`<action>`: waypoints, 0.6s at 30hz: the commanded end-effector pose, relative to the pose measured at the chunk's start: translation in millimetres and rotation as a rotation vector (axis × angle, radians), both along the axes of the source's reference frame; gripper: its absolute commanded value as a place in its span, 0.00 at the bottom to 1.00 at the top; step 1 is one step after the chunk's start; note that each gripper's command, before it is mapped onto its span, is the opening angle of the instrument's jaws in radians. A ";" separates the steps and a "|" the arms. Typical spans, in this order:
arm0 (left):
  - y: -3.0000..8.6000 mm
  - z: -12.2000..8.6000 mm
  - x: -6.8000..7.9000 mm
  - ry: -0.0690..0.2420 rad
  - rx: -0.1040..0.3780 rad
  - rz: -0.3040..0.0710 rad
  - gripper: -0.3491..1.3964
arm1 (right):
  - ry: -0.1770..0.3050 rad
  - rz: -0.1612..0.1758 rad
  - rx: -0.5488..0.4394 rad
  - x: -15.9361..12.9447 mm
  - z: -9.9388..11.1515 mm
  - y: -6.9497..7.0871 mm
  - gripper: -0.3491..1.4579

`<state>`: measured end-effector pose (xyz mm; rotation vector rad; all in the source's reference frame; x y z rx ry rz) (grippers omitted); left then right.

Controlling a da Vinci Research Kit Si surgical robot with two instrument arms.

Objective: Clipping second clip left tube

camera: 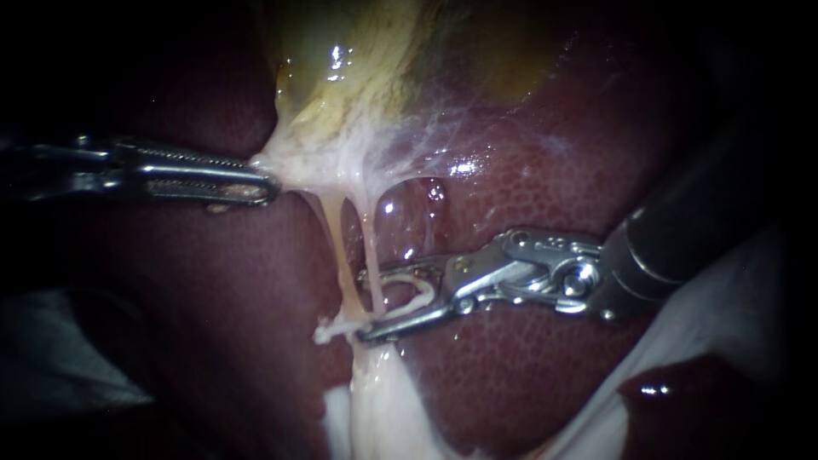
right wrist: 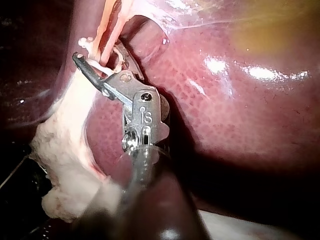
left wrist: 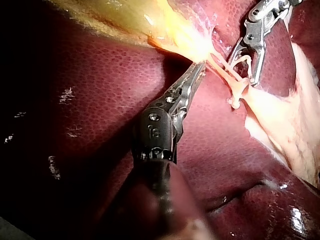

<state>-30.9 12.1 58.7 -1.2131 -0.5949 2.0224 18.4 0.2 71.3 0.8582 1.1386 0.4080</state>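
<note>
Well to the left of the left tube (camera: pixel 338 247), the left instrument (camera: pixel 266 186) has its pincer pressed together on the pale tissue (camera: pixel 298 166) at the base of the gallbladder (camera: pixel 341 77), which draws the strands taut. The left tube hangs from that tissue and runs down across the liver (camera: pixel 528 375), its long axis close to upright. Just to its right, the right tube (camera: pixel 373 247) runs nearly parallel.

Further right, the right instrument (camera: pixel 364 307) lies roughly crosswise to both tubes and is much the nearer of the two. Its pincer is spread. The right tube passes through the gap near the tips, while the left tube sits at the tips or just beyond them. To take it in, the pincer would have to reach a little further left.

I count two instruments, two tubes, one white loop (camera: pixel 415 291) in the gap that looks like a clip, and one pale stub (camera: pixel 322 330) just left of the tube. Whether that stub is a clip or tissue, I cannot tell.
</note>
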 end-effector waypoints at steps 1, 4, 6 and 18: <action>0.0 0.0 0.0 0.001 0.000 0.000 0.00 | -0.001 0.000 -0.001 0.1 -0.1 -0.1 0.46; 0.0 0.0 -0.1 0.001 0.000 0.000 0.00 | -0.001 0.000 -0.001 0.3 -0.2 -0.2 0.46; 0.0 0.0 -0.1 0.001 0.000 0.000 0.00 | -0.001 0.000 -0.001 0.2 -0.2 -0.2 0.46; 0.0 0.0 0.1 0.000 0.000 0.000 0.00 | -0.003 0.006 -0.001 -2.1 -0.7 0.2 0.46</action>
